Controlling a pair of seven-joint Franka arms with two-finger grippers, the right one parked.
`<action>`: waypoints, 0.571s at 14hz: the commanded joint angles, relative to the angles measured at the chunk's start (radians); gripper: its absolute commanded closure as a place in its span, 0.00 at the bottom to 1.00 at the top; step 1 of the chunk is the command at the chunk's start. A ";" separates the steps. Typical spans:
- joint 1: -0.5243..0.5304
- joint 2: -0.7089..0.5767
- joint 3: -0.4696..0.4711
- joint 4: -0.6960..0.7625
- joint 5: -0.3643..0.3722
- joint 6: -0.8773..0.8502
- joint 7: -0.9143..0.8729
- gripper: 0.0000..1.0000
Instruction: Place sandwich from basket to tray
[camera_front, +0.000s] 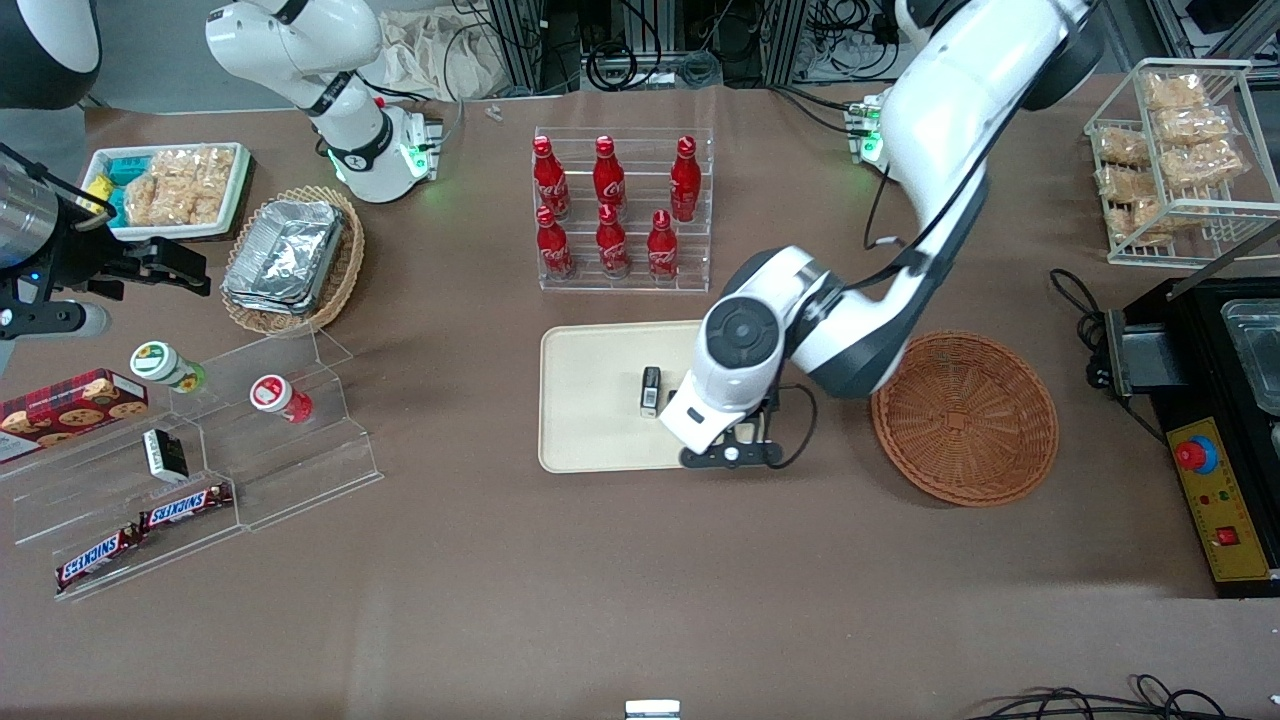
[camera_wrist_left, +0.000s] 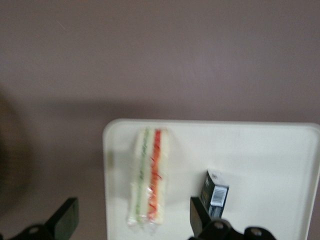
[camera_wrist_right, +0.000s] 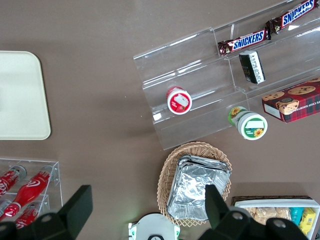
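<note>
The sandwich, a wrapped wedge of white bread showing its green and red-orange filling edge, lies on the cream tray near the tray's edge toward the basket. My left gripper is open above it, one finger off the tray and the other finger over it, neither touching the sandwich. In the front view the gripper hangs over the tray and the arm hides the sandwich. The round reddish-brown basket sits beside the tray, toward the working arm's end, with nothing in it.
A small black box stands on the tray close to the gripper; it also shows in the left wrist view. A clear rack of red bottles stands farther from the front camera than the tray. A black control box lies past the basket.
</note>
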 joint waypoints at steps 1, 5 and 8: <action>0.095 -0.164 -0.004 -0.038 -0.055 -0.104 0.040 0.00; 0.211 -0.329 -0.002 -0.044 -0.147 -0.333 0.270 0.00; 0.339 -0.523 0.016 -0.185 -0.243 -0.362 0.473 0.00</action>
